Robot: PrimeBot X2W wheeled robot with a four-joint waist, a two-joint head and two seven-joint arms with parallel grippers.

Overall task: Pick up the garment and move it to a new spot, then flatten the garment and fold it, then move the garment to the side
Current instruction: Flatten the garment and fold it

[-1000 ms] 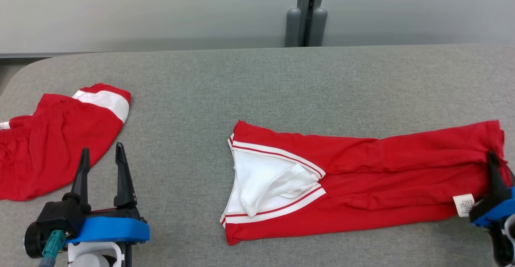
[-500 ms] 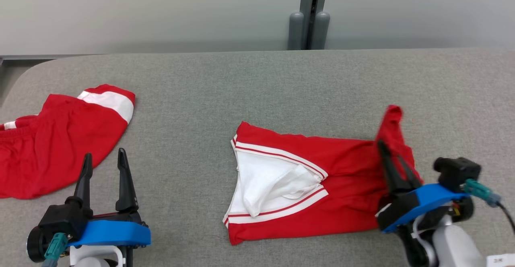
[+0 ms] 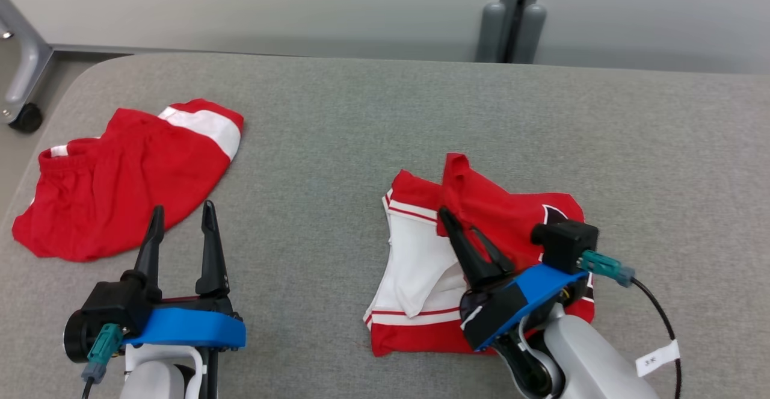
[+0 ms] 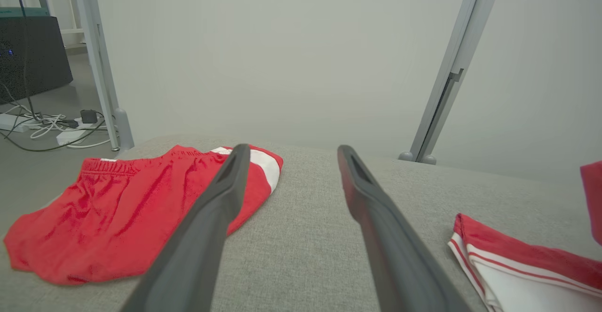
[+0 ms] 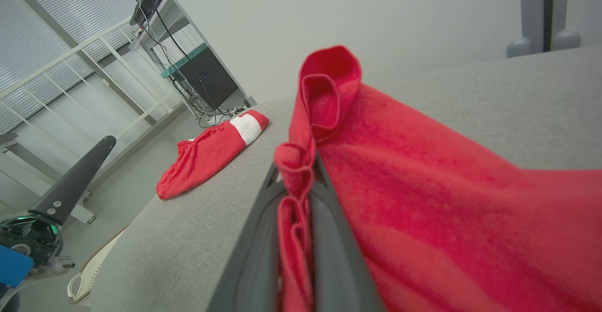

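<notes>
The garment (image 3: 511, 218) is a red shirt with a white-trimmed V neck, lying right of centre on the grey table (image 3: 361, 116). Its far end is doubled back over the collar half. My right gripper (image 3: 458, 221) hovers over the collar area, shut on a bunched red edge of the garment (image 5: 423, 199), which sticks up past the fingertips. The right wrist view has that gripper (image 5: 296, 171) pinching the folded cloth. My left gripper (image 3: 183, 207) stands open at the lower left with nothing between its fingers (image 4: 292, 149); the garment's collar end (image 4: 517, 265) lies to its right.
A second red piece with a white band (image 3: 126, 176) lies crumpled near the table's left edge, just beyond the left gripper (image 4: 117, 208) (image 5: 207, 154). A metal frame on a caster (image 3: 24, 68) stands off the back left corner. A grey post (image 3: 511, 20) rises behind the table.
My right gripper has swung left with the garment's end, folding the long shirt roughly in half over its collar. The head camera has turned too. The left gripper stays put.
</notes>
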